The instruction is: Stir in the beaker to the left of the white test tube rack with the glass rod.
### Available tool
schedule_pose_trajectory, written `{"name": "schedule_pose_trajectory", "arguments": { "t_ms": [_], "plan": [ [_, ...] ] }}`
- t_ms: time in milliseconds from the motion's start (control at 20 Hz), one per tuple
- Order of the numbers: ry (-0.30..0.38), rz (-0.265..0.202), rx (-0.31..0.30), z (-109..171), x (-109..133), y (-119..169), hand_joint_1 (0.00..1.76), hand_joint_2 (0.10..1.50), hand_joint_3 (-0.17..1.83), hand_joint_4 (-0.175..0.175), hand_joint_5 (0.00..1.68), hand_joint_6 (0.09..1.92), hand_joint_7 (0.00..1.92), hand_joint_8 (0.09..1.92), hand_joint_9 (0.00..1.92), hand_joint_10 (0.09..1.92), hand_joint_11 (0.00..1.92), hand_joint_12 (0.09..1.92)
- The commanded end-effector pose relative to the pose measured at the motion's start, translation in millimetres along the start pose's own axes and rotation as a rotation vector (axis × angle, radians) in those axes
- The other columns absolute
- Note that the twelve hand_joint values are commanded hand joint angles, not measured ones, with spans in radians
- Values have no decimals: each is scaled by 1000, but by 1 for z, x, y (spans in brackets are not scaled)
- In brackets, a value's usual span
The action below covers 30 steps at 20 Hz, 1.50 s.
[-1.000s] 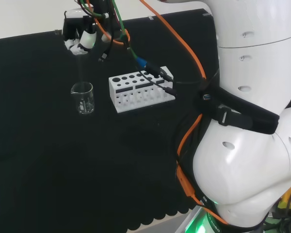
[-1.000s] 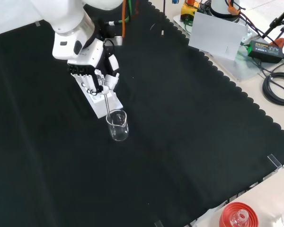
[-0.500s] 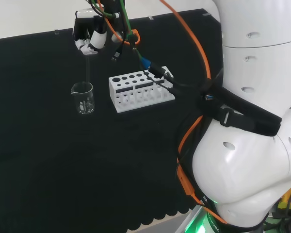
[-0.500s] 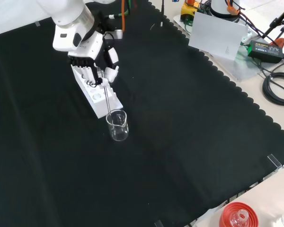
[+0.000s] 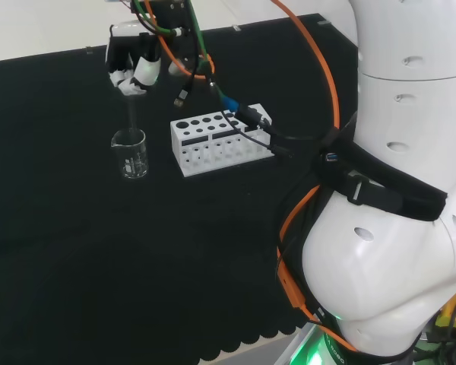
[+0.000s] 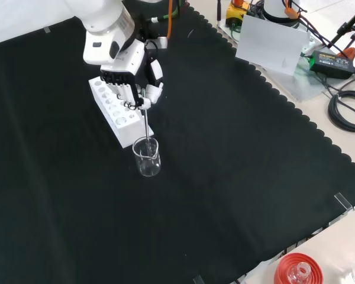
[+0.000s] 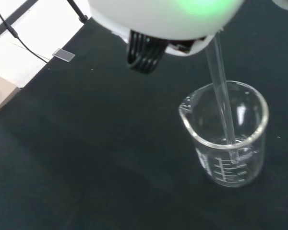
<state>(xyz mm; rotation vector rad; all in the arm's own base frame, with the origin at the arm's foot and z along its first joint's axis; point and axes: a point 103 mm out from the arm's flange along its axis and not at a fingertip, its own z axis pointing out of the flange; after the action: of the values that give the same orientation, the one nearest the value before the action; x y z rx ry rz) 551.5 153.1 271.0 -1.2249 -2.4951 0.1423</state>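
A small clear glass beaker stands on the black cloth just left of the white test tube rack in the head view. Above the beaker, the black and white hand has its fingers curled round the top of a clear glass rod. The rod slants down from the hand, and its lower end is inside the beaker near the bottom. In the front view the rack lies just behind the beaker.
Black cables hang from the arm across the rack's right end in the head view. The arm's big white links stand at that view's right. At the front view's bottom right sit a red ribbed stand and the cloth's scalloped edge.
The hand has swung round above the beaker: right and back left in the head view, steadily right and up in the front view. The rod's tilt changes while its tip stays in the beaker.
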Motion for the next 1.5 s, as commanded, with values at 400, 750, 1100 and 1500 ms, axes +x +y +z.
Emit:
{"name": "schedule_pose_trajectory", "arguments": {
  "t_ms": [400, 750, 1100, 1500],
  "plan": [
    [-1, -25, 3, -4, -12, 33, 1323, 574, 887, -175, 1106, 854, 1303, 958, 1690, 565, 1609, 745],
    [-9, 27, -11, -11, -38, 7, 1323, 575, 885, -175, 1106, 854, 1303, 958, 1690, 565, 1609, 745],
    [-18, 70, -23, -7, -34, -26, 1323, 576, 884, -175, 1105, 854, 1302, 958, 1690, 566, 1609, 746],
    [-5, 42, -18, 3, 1, -20, 1323, 575, 885, -175, 1106, 854, 1303, 957, 1690, 566, 1609, 746]
  ]
}}
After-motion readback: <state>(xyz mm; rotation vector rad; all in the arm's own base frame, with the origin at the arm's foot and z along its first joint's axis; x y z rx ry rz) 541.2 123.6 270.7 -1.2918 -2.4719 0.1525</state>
